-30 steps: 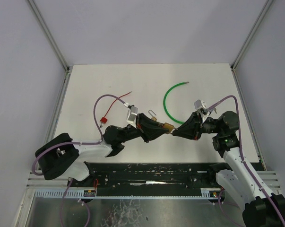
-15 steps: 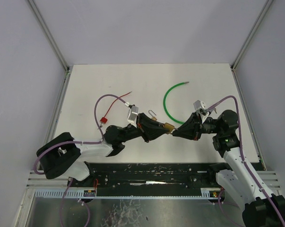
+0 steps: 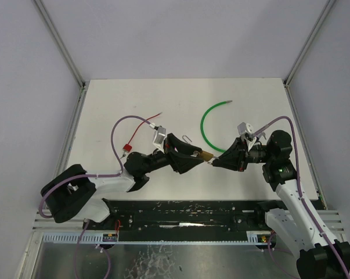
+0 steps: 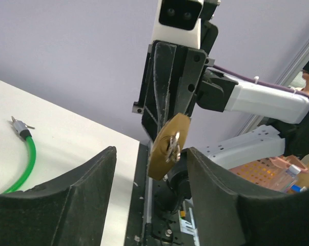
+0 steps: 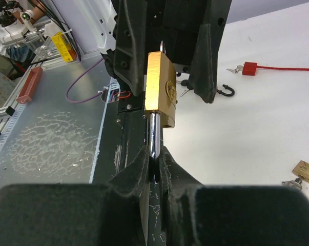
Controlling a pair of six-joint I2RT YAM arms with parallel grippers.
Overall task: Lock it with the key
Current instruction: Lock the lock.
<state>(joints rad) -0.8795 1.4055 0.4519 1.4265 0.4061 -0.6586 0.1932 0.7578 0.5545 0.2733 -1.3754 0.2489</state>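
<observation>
Left end effector [image 4: 150,150] has just let go. A second ago it is clenched around the padlock's key end; now its fingers stand apart, with a gap on both sides of the padlock [image 5: 159,87]. The arm has also pulled back a little toward its own side.

Right end effector [image 5: 154,152] is clenched on the shackle [image 5: 153,136], unchanged, and carries the padlock alone. The padlock hangs in the air between the two arms, above the near middle of the bench [image 3: 250,99]. The key [image 4: 173,146] sits in the keyhole on the face toward the left arm.

Judgement: the release means either one turn of the key is finished or the left arm is resetting for another. I can't tell from these views whether the shackle is pushed home and locked, so the task is likely late but not confirmed.

Around:
- A green cable [image 3: 205,125] curves on the bench beyond the end effectors.
- A red wire [image 3: 141,122] lies on the left.
- A second small padlock [image 5: 304,170] with keys lies on the bench just beyond the left end effector.

All of these are well apart from the held padlock. Nothing blocks the left arm's way back to the key. The only risk is the padlock swinging now that it has a single grip.
</observation>
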